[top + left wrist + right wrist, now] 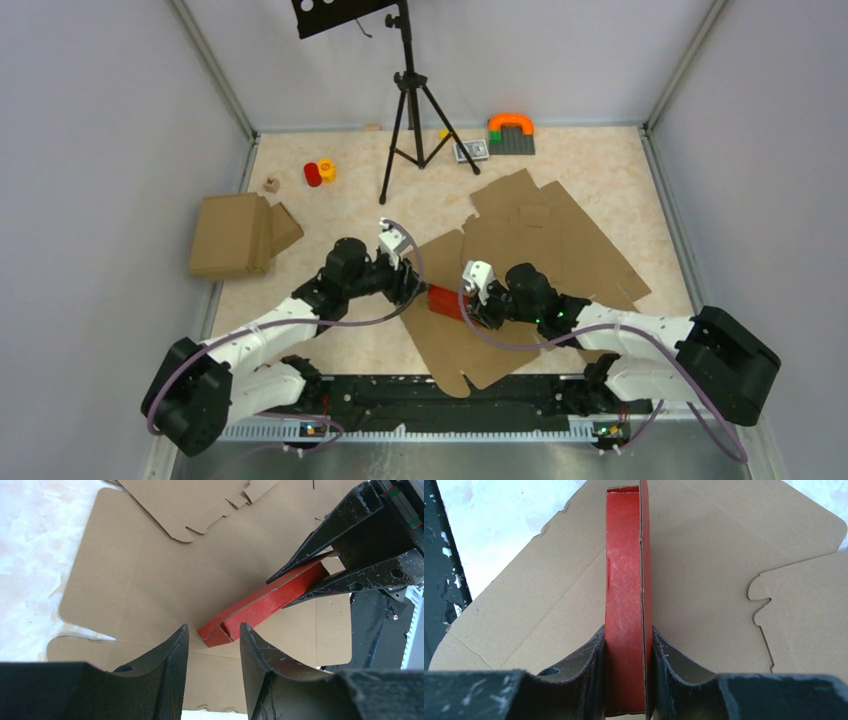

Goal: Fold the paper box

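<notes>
At the box's nine o'clock the left gripper (214,630) is standing half open. Its fingers are straddling the end of the paper box (270,600) without clearly touching it. The box is sitting mid-table over the brown cardboard sheet (540,240). At three o'clock the right gripper (626,630) is pinching its flat sides. The card is looking light, thin and easily crushed, so I'd be gripping gently near the creases. No lettering is showing.

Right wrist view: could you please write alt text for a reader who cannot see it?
The right gripper is shut on a bright red thin card box, which runs straight away from the camera. Beneath it lie flat brown cardboard sheets on a pale table.
</notes>
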